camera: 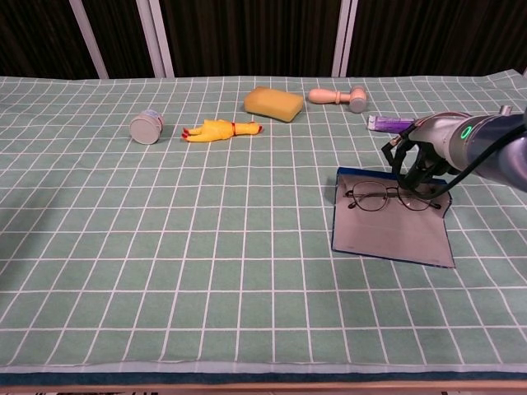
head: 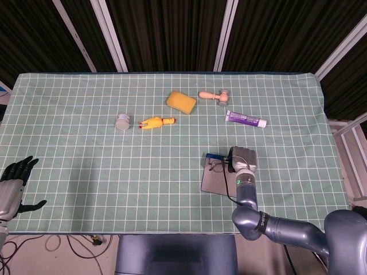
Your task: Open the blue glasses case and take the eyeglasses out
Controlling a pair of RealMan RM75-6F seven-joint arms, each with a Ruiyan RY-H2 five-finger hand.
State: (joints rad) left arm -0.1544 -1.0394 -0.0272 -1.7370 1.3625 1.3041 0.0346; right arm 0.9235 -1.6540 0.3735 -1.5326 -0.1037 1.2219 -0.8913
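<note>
One green checked cloth under dark slats; left robot hand open, right robot hand perhaps gripping eyeglasses

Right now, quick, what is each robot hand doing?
Left hand: open, fingers apart, holding nothing.
Right hand: over the thin dark-rimmed eyeglasses; grip cannot be told.

From my seat, the open glasses case lay at four o'clock on the table, eyeglasses on its far end. At twelve sat the sponge, the hammer right of it, the rubber chicken and tin towards ten.
</note>
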